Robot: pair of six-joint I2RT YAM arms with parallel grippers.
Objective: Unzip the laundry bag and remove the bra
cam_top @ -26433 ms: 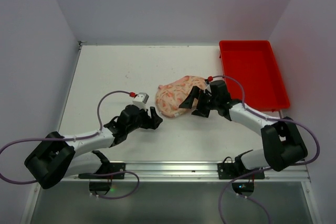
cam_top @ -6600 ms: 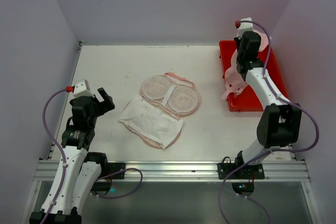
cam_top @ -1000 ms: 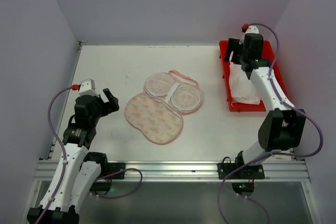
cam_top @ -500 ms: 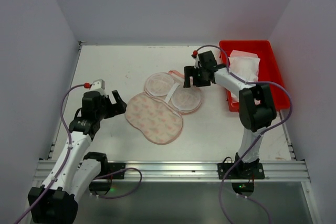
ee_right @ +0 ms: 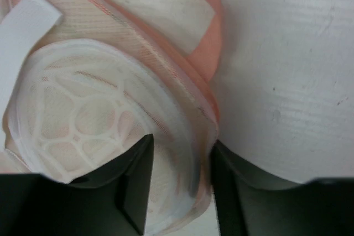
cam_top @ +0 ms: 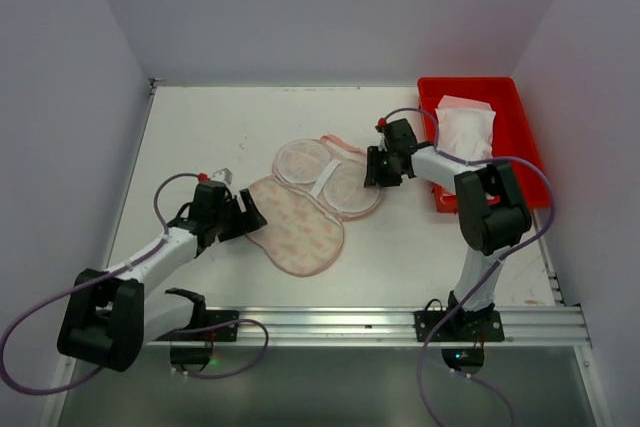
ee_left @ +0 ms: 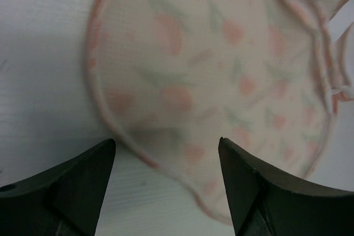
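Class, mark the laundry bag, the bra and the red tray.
laundry bag [cam_top: 297, 227], top view, on its floral flap.
bra [cam_top: 466, 132], top view, on its white middle.
red tray [cam_top: 515, 162], top view, on its bare floor.

laundry bag [cam_top: 310, 202]: unzipped, open flat; bra [cam_top: 466, 132]: in red tray [cam_top: 522, 173]

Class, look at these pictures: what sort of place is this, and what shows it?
Probably a robot test cell: a white table boxed in by plain walls, a left arm and right arm bolted to a metal rail, and a red tray.
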